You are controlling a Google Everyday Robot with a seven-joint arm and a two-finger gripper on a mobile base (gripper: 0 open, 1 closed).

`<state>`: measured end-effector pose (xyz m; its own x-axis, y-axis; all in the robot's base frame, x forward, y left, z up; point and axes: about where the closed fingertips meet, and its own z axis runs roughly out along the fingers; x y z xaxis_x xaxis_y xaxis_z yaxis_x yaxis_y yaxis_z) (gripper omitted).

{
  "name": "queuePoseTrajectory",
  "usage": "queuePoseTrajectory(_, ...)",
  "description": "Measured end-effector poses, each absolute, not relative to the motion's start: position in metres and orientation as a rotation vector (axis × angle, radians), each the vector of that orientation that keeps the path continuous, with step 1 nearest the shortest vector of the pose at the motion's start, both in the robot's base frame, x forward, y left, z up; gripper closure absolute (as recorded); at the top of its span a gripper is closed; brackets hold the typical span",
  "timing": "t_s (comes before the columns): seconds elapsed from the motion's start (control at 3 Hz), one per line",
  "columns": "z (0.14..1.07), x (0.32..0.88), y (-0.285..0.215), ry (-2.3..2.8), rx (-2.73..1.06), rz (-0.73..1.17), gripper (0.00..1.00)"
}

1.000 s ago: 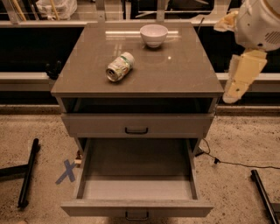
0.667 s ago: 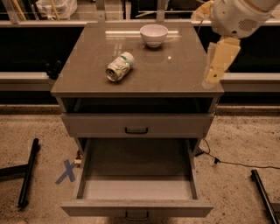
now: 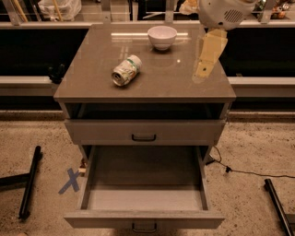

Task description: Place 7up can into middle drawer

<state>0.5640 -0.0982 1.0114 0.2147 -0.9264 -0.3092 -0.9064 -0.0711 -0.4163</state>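
Observation:
The 7up can (image 3: 126, 70) lies on its side on the brown cabinet top (image 3: 156, 80), left of centre, silver end facing front-left. The middle drawer (image 3: 145, 179) is pulled wide open below, and its plain grey floor is bare. My gripper (image 3: 202, 71), cream-coloured under a white wrist (image 3: 223, 11), hangs over the right part of the cabinet top. It is well to the right of the can, apart from it, and holds nothing that I can see.
A white bowl (image 3: 162, 37) stands at the back of the top, between can and gripper. The upper drawer front (image 3: 144, 131) is closed. On the floor are a blue tape X (image 3: 71, 180), black bars left (image 3: 30, 182) and right (image 3: 276, 203), and a cable (image 3: 239, 171).
My gripper has swung left from beside the cabinet's right edge to over the right part of the top. The can, bowl and drawer have not moved.

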Motion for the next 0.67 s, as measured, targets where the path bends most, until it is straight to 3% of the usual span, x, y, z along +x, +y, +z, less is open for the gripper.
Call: queuePoseTrajectory(0.67,0.969,0.63,-0.096,1.521,-2.104,-0.251,0.0)
